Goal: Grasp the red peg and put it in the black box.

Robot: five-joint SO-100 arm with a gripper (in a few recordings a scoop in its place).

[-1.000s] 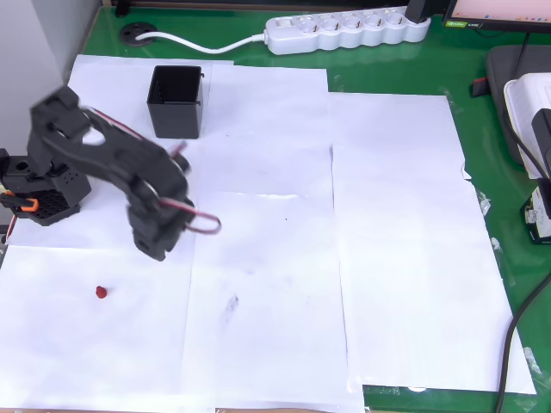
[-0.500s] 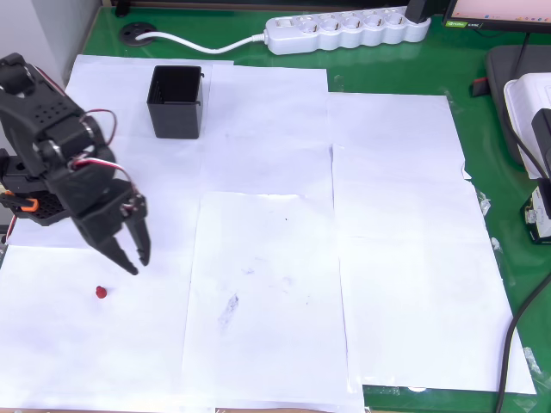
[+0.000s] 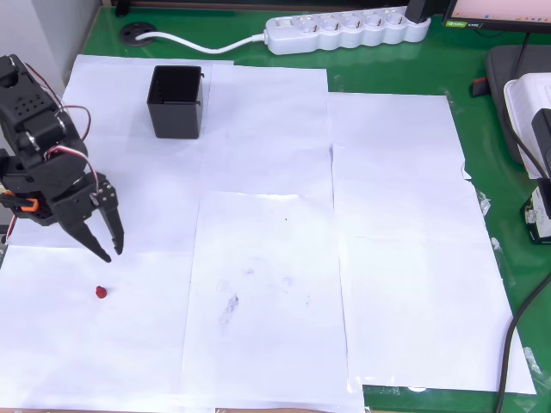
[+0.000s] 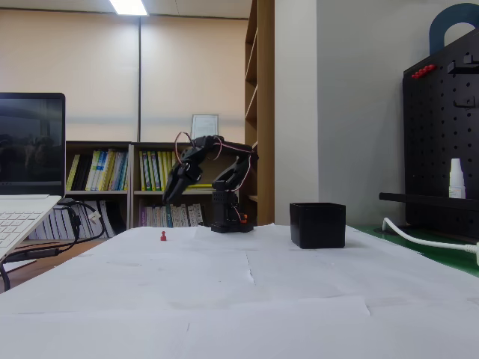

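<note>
- black arm [image 3: 43, 146] at left edge in overhead view, bent forward from its base
- end effector [image 3: 110, 251] points down, fingers slightly apart, nothing between them
- raised above worktop in fixed view [image 4: 171, 196]

The red peg [image 3: 101, 292] [image 4: 163, 236] was a tiny rounded item standing on white paper near the overhead view's lower left. The black box [image 3: 176, 102] [image 4: 318, 224], square, open-topped and upright, stood well apart toward the upper left.

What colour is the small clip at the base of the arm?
Orange: the small orange clip stands out against the black arm base, clearest in the overhead view.
</note>
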